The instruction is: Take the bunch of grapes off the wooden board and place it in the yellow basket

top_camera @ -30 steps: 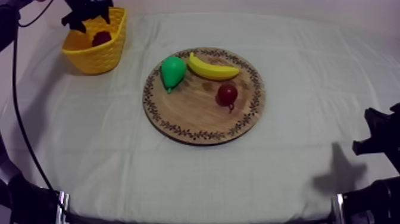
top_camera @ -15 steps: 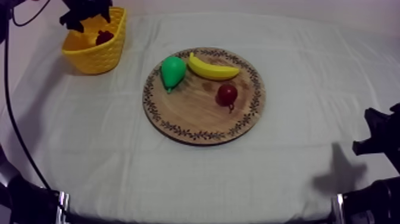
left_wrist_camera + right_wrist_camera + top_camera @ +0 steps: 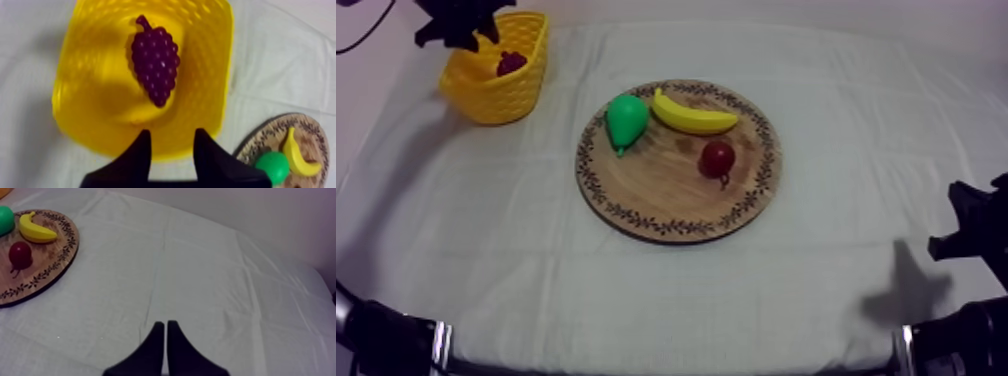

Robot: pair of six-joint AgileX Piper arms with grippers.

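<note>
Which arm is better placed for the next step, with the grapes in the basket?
Left, likely. The left gripper hangs open over the basket holding the grapes, so it only needs to withdraw. The right gripper rests shut over the cloth, far off.

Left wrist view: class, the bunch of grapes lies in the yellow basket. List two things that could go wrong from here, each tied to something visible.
1. The left gripper hangs open close over the rim of the yellow basket; a low pull-back might catch that rim and tip or drag the basket.
2. The bunch of grapes lies loose inside; if the basket tips, it would probably spill onto the cloth.
</note>
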